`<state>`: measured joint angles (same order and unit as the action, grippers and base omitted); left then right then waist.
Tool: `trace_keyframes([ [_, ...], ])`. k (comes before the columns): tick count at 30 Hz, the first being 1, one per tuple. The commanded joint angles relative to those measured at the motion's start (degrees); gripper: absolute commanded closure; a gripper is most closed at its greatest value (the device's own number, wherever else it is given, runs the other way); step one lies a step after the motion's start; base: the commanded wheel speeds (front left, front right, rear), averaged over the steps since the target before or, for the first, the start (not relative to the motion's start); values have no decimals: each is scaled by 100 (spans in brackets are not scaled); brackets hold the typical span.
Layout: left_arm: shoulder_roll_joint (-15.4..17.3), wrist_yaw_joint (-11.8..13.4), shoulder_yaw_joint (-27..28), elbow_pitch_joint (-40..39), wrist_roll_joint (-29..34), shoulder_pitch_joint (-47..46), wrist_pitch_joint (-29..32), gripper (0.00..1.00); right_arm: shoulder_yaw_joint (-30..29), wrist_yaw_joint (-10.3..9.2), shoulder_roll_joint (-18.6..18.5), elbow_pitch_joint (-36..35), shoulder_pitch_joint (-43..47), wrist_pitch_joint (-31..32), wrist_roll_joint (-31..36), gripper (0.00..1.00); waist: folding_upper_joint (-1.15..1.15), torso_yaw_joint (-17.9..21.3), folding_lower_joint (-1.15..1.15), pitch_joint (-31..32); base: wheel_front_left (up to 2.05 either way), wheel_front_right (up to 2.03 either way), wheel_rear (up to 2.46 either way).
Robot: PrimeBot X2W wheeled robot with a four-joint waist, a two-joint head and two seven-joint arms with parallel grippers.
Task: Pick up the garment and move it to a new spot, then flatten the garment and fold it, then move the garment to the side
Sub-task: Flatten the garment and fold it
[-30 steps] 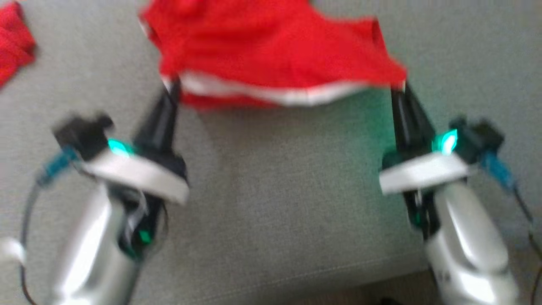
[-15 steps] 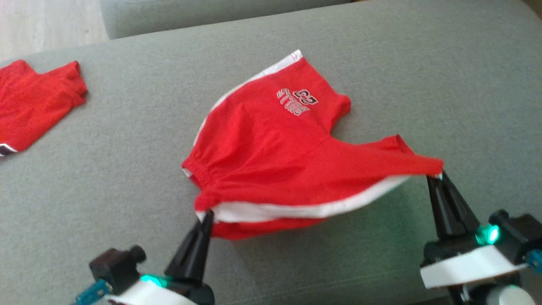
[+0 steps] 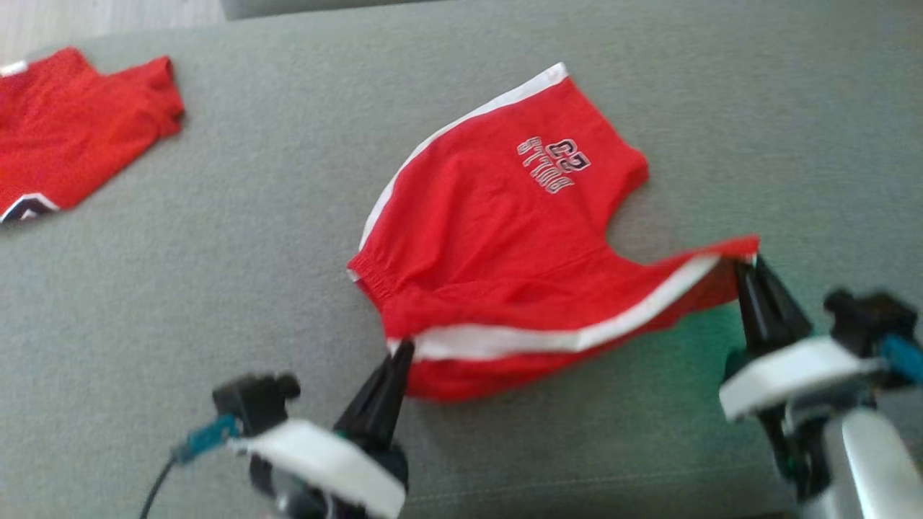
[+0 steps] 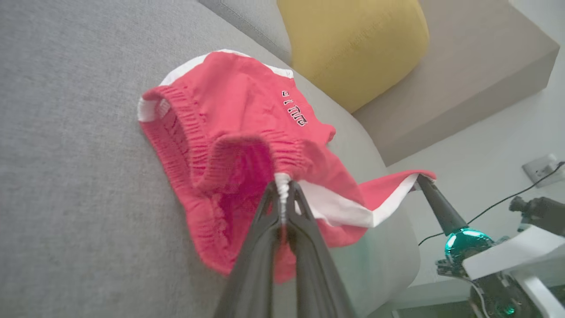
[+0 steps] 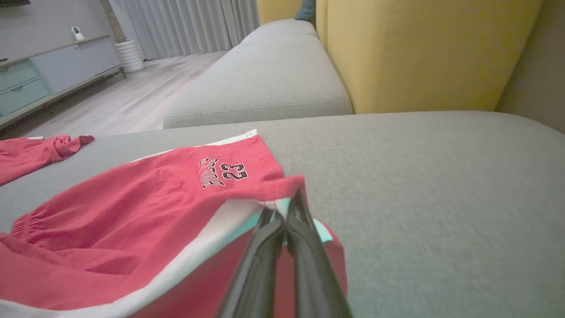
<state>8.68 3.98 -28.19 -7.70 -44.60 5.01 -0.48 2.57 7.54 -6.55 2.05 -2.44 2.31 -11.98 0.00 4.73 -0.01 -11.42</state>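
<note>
Two pincers, one pair of shorts [image 3: 497, 238] strung between them! The left gripper [image 3: 404, 347] is pinched tight on the near corner of the waistband [image 4: 185, 128], right where the white stripe [image 3: 548, 335] begins, its fingers pressed together with just a fold of cloth between them. The right gripper [image 3: 743, 265] is clamped just as hard on the other end of that stripe, at the hem of the near leg. So the near side of the shorts hangs slack from tip to tip, lifted off the grey sofa seat [image 3: 216, 303]. The far leg, the one with the lettering [image 3: 551, 162], lies flat on the seat and points away from the robot. The waistband gapes open beside the left gripper, its lower lip sagging onto the seat.

Plenty of room out there. A broad bare stretch of seat runs to the left of the shorts, as far as a second red garment [image 3: 65, 144] lying at the far left corner, well apart. More bare seat lies beyond the shorts and to their right. The seat's front edge runs close beneath both grippers, and in the left wrist view the seat curves away just under the right gripper. At the back right a yellow cushion [image 5: 419, 53] stands against the seat's far edge, well clear of the shorts. Pale floor [image 5: 123, 101] shows past the far left edge.
</note>
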Motion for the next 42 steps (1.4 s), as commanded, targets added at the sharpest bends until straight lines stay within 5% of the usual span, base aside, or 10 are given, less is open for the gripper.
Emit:
trace_keyframes([
  [1, -114, -28, 235, -109, -121, -356, 28, 100, 133, -5, -143, -93, -371, 14, -26, 100, 0, -111, 1, -107, 0, 0, 0],
  [14, -535, 410, 683, 1307, -1045, -2391, 371, 100, 780, -5, -581, 2158, -3236, 305, 94, 100, 0, -740, 1, -780, 0, 0, 0],
  [32, -579, 527, -33, 2549, -1763, -3742, -303, 100, 851, -5, -518, 4979, -5365, -164, 265, 100, 0, -1198, 1, -1276, 0, 0, 0],
  [34, -580, 516, -123, 2600, -1804, -3781, -399, 100, 828, -5, -511, 5210, -5497, -283, 267, 55, 0, -1223, 1, -1279, 0, 0, 0],
  [35, -580, 503, -156, 2609, -1825, -3791, -456, 76, 798, -5, -505, 5323, -5550, -349, 253, 13, 0, -1233, 1, -1273, 0, 0, 0],
  [36, -580, 491, -183, 2613, -1828, -3795, -516, 40, 793, -5, -487, 5421, -5594, -418, 232, 0, 0, -1242, 1, -1263, 0, 0, 0],
  [37, -580, 478, -207, 2612, -1809, -3793, -576, 0, 805, -5, -474, 5507, -5634, -493, 211, 0, 0, -1249, 1, -1249, 0, 0, 0],
  [42, -367, 425, -406, 2434, -1398, -3673, -889, 0, 832, -5, -485, 5857, -5780, -816, 115, 0, 0, -1238, 1, -1148, 0, 0, 0],
])
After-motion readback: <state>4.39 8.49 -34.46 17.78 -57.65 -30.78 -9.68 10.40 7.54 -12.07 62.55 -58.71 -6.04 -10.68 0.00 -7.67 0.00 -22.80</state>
